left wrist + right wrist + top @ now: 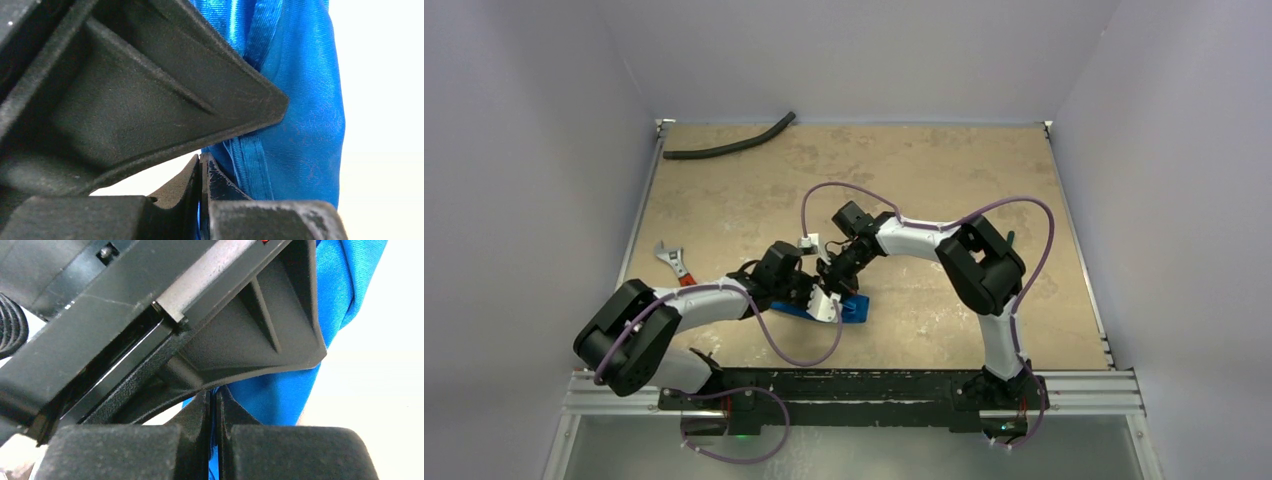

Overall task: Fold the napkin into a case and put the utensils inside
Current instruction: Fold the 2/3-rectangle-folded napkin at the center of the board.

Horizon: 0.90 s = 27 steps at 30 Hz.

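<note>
Napkin (854, 312) sits bunched low on the desk (924, 170), well to the right of the red-handled wrench (674, 262). On its wrench-facing side the left tool (201, 172) pinches the blue cloth between closed fingers. Farther from the wrench, the right tool (214, 405) clamps the same cloth tight.

Top view: bright, even, diffuse light from overhead. The bench (944, 180) is evenly lit, with soft faint shadows beneath the arms (919, 238). The walls (524, 150) carry a pale lilac cast. Detail is crisp.

Left wrist view: the background is blown out to white. The napkin (305, 125) is saturated, with glossy glare streaks near the top. The left gripper (201, 162) is dark and grainy, its near bulk soft.

Right wrist view: white overexposure at the right. The right gripper (214, 396) is shaded, its lower blocks out of focus. A metal strip (220, 277) shows a dull highlight.
</note>
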### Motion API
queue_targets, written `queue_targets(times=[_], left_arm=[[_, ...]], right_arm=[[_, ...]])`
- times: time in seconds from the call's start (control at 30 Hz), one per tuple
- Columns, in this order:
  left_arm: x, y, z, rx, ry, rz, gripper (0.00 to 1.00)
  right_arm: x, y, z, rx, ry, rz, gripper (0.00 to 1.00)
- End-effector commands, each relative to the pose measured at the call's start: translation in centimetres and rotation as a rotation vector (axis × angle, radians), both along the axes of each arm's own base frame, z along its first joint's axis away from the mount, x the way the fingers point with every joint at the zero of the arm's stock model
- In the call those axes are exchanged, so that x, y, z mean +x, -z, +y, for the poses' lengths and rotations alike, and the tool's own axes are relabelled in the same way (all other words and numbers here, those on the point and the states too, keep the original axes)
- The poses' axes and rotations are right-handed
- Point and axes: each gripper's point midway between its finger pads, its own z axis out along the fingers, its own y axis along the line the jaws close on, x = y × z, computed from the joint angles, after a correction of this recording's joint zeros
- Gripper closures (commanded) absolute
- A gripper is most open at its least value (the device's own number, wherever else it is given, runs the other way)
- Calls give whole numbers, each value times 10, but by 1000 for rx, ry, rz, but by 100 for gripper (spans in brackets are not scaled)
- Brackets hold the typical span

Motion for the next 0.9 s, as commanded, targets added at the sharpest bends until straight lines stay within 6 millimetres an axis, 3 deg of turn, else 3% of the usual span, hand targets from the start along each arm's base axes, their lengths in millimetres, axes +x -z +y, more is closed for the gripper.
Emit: queue_targets(times=[0.0,0.13,0.27,0.5,0.6,0.77,0.87], left_arm=[[-31,18,12,53,57,97,100],[-33,19,13,61,68,97,100],[-37,20,13,62,92,106,100],[-34,14,10,51,84,96,100],[-16,0,3,11,22,56,100],[23,-45,-10,-89,-113,-7,100],[35,-70,-12,-131,-174,-17,98]], right_arm=[[1,-4,9,50,-1,20,100],[7,-11,12,61,12,8,100],[13,-5,11,27,6,11,100],[17,23,-7,-31,52,66,100],[18,36,-15,-55,78,89,100],[13,48,-21,-86,94,110,100],[13,52,-21,-94,95,112,100]])
